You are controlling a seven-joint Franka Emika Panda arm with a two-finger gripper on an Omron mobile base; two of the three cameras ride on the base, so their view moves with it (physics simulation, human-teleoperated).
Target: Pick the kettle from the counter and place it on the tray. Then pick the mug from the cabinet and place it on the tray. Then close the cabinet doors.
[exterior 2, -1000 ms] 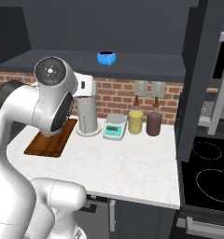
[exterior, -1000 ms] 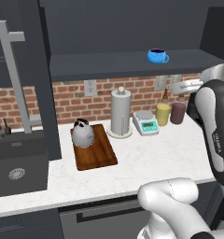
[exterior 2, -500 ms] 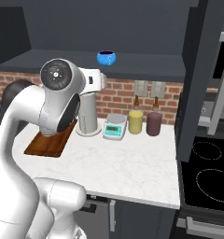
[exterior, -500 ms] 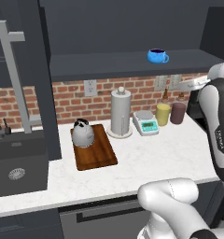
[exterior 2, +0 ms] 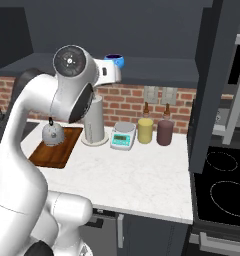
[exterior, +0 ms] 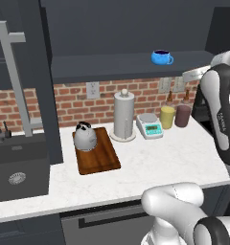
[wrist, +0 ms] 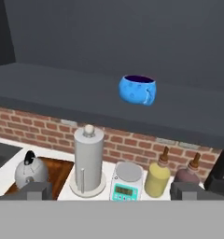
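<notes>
Hand view: glossy blue mug (wrist: 137,89) on matte charcoal shelf (wrist: 62,88), wide-open hand (wrist: 111,190) empty, fingertips well apart.

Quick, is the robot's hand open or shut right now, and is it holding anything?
Gripper: open and holding nothing; it points toward the mug on the cabinet shelf, not touching it.

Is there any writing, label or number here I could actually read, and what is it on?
Robot arm: dark vertical lettering along the forearm, too small to read.
Kitchen scale: display shows no legible digits.
Yellow canister, maroon canister, mug: no labels visible.
</notes>
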